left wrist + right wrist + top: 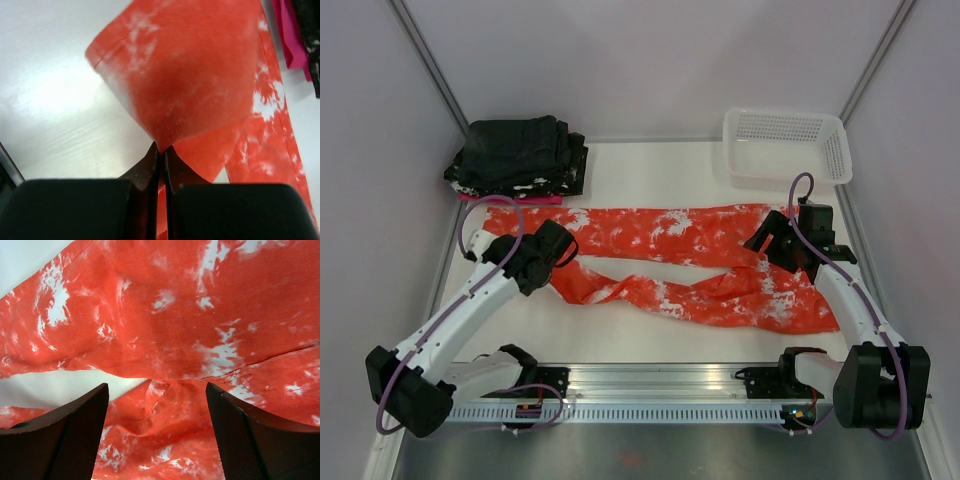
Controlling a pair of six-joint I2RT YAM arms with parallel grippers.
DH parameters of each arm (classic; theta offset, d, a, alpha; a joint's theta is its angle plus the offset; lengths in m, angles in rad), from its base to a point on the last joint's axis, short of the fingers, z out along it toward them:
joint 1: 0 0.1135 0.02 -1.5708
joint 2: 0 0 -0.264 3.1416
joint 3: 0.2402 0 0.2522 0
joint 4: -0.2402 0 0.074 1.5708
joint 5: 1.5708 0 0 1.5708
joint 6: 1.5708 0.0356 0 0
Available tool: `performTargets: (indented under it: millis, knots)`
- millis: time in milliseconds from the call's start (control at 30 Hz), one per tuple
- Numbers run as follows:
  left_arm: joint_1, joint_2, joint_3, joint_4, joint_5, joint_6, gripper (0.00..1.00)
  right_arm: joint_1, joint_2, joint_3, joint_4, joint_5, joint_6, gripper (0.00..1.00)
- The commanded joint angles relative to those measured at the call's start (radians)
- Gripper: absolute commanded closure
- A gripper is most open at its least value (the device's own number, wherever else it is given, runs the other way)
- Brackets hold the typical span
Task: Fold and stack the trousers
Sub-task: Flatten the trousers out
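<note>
Early days, as far as I can see. The trousers [690,265] lie full length across the middle of the table [650,345], waist end to the right and legs running left. The two legs are apart in a narrow V w/ bare table showing between them, so no fold is in place yet. Nothing orange is on any pile.

L gripper [161,150] has its fingers pinched tight together on the cloth at the end of the near leg. The hem is pulled up into a little tent off the table, so I'd say the first fold is only just starting. R gripper [156,386] hangs over the waist/crotch area w/ fingers wide apart and nothing between them. The cloth under it is rumpled but not held.

Left to do, by my reckoning, is pretty much all of it: bring one leg over the other, fold the length down, then stack. The stack spot is prob. the black pile [518,155] at the back left, which has a pink cloth [510,199] poking out underneath. A white basket [785,115] sits at the back right, well apart from the trousers.

Writing: none I can read. No brand or label shows on the trousers, basket or arms.
</note>
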Motion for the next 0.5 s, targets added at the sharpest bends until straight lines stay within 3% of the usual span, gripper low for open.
performTargets:
  millis: [0, 200, 300, 367, 400, 467]
  knots:
    - [0.066, 0.081, 0.055, -0.226, -0.129, 0.155, 0.93, 0.005, -0.013, 0.006, 0.036, 0.038, 0.015, 0.15]
    - [0.142, 0.112, 0.132, -0.227, -0.111, 0.189, 0.93, 0.005, -0.039, 0.029, 0.049, -0.010, -0.066, 0.15]
    - [0.178, 0.059, 0.141, -0.226, -0.086, 0.186, 0.93, 0.030, -0.085, 0.063, 0.156, -0.177, -0.124, 0.17]
    - [0.182, 0.040, 0.161, -0.226, -0.084, 0.210, 0.93, 0.119, -0.105, 0.083, 0.256, -0.293, -0.127, 0.21]
    - [0.182, 0.028, 0.165, -0.226, -0.083, 0.220, 0.94, 0.155, -0.103, 0.107, 0.355, -0.292, -0.106, 0.24]
    - [0.182, 0.015, 0.167, -0.226, -0.089, 0.233, 0.94, 0.305, -0.054, 0.136, 0.437, -0.251, -0.109, 0.43]
